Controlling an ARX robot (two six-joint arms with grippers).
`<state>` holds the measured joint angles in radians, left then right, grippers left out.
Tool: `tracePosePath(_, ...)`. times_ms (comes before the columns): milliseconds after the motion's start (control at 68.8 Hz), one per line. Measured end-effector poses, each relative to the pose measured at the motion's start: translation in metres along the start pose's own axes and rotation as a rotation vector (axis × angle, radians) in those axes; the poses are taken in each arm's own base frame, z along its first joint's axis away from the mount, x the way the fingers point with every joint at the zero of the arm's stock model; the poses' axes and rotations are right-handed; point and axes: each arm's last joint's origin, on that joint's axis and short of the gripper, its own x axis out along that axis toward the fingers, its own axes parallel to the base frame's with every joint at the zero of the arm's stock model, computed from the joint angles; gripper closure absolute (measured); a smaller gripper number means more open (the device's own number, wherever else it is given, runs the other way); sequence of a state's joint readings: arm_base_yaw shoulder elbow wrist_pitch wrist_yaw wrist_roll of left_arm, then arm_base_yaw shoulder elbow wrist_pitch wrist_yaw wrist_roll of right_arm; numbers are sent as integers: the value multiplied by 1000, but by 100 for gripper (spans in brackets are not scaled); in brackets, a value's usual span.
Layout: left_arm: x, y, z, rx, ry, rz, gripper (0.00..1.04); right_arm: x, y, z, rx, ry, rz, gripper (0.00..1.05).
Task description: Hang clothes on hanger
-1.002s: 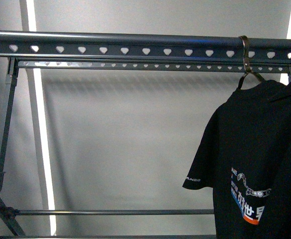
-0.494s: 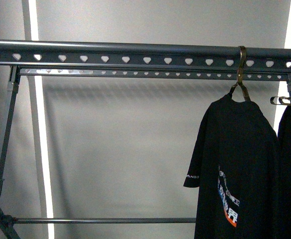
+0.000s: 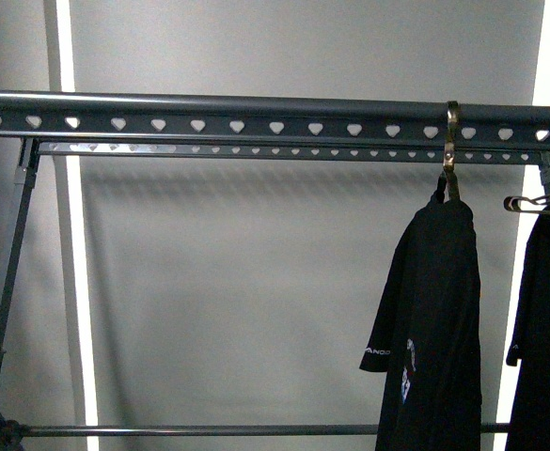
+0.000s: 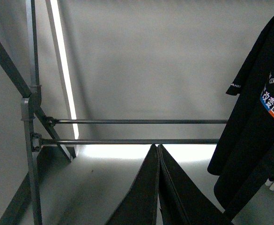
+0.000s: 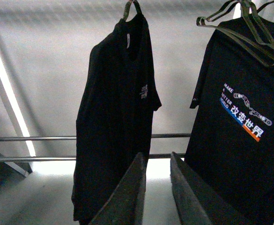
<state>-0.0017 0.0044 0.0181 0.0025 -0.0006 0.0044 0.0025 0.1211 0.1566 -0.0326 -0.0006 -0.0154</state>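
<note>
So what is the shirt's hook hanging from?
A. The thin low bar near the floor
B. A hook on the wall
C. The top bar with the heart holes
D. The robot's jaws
C. In the front view the shirt hangs by its hook looped over the top bar with the heart holes, free of both grippers.

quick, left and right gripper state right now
Left gripper: shut, jaws pressed together, holding nothing.
Right gripper: open, a gap between the jaws, holding nothing.
</note>
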Motion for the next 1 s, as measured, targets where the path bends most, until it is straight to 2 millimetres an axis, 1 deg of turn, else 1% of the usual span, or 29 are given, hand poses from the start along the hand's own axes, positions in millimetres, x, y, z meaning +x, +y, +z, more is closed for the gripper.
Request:
tracePosePath(29,0,0,0,0,0,0,101,0,0,-4,2,3,0,95)
tracePosePath(87,0,0,0,0,0,0,101,1,0,-9,2,8,0,104)
tracePosePath(131,0,0,0,0,0,0,101,0,0,-12,3,9,1,102)
tracePosePath(596,0,0,0,0,0,0,101,0,0,-29,5,7,0,102)
tracePosePath(697,0,0,0,0,0,0,101,0,1,-39,5,6,0,102)
tracePosePath(843,0,0,0,0,0,0,101,0,1,-39,5,5,0,102)
tracePosePath(886,0,0,0,0,0,0,101,0,1,-39,5,5,0,97)
tracePosePath(1002,0,0,0,0,0,0,101,0,1,-39,5,5,0,74)
